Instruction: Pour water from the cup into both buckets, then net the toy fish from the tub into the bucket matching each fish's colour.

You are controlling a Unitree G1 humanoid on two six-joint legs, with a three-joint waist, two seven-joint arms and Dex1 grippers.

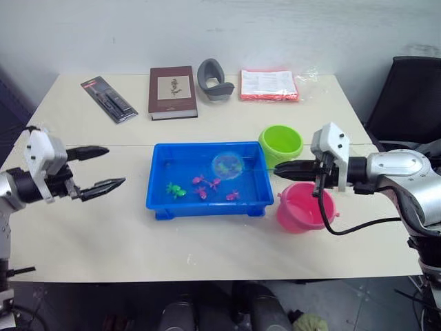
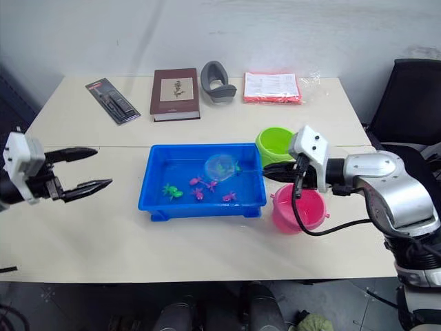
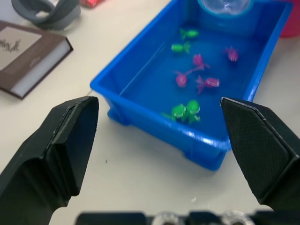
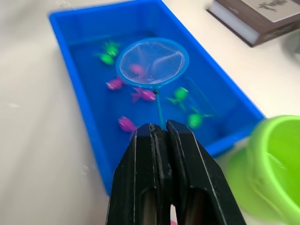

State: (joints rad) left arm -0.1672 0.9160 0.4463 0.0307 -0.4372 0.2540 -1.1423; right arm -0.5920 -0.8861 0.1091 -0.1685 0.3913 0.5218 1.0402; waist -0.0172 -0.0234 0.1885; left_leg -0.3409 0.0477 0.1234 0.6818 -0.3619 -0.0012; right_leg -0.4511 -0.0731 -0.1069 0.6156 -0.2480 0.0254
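The blue tub (image 1: 158,185) sits mid-table with several pink fish (image 1: 207,183) and green fish (image 1: 175,189) in it. The net (image 1: 227,164), a light blue hoop, hangs over the tub's far right part; its thin stick runs to my right gripper (image 1: 279,169), which is shut on it. In the right wrist view the shut fingers (image 4: 140,159) pinch the stick, and a pink fish (image 4: 136,69) shows through the mesh. The green bucket (image 1: 280,143) stands behind the gripper, the pink bucket (image 1: 306,207) just below it. My left gripper (image 1: 96,169) is open, left of the tub. The cup is out of view.
Along the table's far edge lie a black packaged tool (image 1: 109,99), a brown book (image 1: 172,92), a grey curved object (image 1: 214,78) and a red-edged packet (image 1: 269,85). A black chair (image 1: 413,96) stands at the right.
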